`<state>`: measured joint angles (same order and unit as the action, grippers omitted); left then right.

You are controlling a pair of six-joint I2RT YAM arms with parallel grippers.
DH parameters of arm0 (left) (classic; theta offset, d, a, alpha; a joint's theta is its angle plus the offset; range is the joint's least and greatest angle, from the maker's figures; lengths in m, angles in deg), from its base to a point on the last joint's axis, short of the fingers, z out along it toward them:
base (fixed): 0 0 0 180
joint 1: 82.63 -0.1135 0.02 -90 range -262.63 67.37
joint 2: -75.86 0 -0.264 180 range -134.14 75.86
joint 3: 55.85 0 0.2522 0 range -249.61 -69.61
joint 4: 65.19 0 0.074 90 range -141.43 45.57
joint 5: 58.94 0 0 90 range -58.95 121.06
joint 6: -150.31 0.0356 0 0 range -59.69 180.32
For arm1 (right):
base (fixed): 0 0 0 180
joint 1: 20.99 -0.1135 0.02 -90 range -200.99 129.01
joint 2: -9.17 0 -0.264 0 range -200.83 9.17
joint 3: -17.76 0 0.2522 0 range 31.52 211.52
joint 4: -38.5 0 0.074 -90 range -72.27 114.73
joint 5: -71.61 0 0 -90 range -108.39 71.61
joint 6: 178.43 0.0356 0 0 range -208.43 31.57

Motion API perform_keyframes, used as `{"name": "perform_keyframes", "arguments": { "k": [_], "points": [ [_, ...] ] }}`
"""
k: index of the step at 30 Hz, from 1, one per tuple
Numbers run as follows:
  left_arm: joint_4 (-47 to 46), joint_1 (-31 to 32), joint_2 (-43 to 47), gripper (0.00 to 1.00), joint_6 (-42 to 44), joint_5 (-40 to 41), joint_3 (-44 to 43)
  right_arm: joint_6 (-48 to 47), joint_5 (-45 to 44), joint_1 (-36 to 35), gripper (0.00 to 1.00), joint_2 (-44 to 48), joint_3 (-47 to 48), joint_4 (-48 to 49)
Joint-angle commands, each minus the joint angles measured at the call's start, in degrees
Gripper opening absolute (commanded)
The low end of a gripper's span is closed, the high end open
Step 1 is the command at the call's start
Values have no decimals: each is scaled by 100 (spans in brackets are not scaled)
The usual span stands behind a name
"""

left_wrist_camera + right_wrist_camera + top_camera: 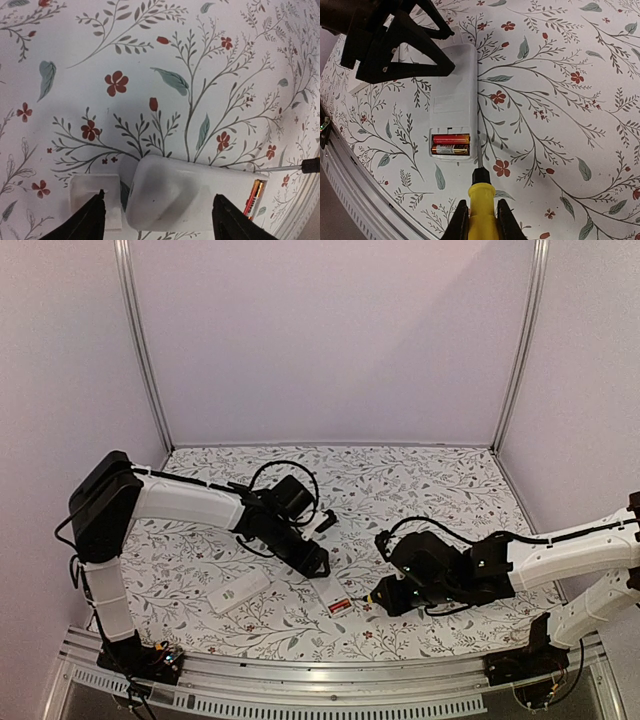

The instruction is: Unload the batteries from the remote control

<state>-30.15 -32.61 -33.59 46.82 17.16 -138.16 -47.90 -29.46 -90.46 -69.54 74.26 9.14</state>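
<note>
The remote control point(331, 593) lies back-up near the middle of the table's point(450, 490) near edge, with the batteries point(450, 144) side by side in its open compartment at the end nearest that edge. The left gripper point(159, 200) hangs spread over the remote's opposite end, away from the batteries. The right gripper point(481, 204) pinches the yellow-handled screwdriver point(481, 186), whose shaft runs along the remote's side just beside the batteries.

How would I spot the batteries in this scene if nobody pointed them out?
On the flower-patterned table, look near its front edge for the white plastic remote lying face down. An open recess at its near end holds two slim red-orange batteries with gold ends, far shorter than the yellow-handled screwdriver pointing beside them.
</note>
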Motion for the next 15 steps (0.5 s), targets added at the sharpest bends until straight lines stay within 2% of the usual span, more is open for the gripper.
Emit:
{"name": "perform_keyframes", "arguments": {
  "k": [1,7,15],
  "points": [
    [169,165,-82,74,119,227,-88,12,-194,-84,0,-13,233,-95],
    [219,287,-214,73,195,314,-113,-27,-274,-97,0,38,373,-250],
    [245,376,-279,64,259,452,-110,58,-243,-134,0,43,375,-205]
  ]
}}
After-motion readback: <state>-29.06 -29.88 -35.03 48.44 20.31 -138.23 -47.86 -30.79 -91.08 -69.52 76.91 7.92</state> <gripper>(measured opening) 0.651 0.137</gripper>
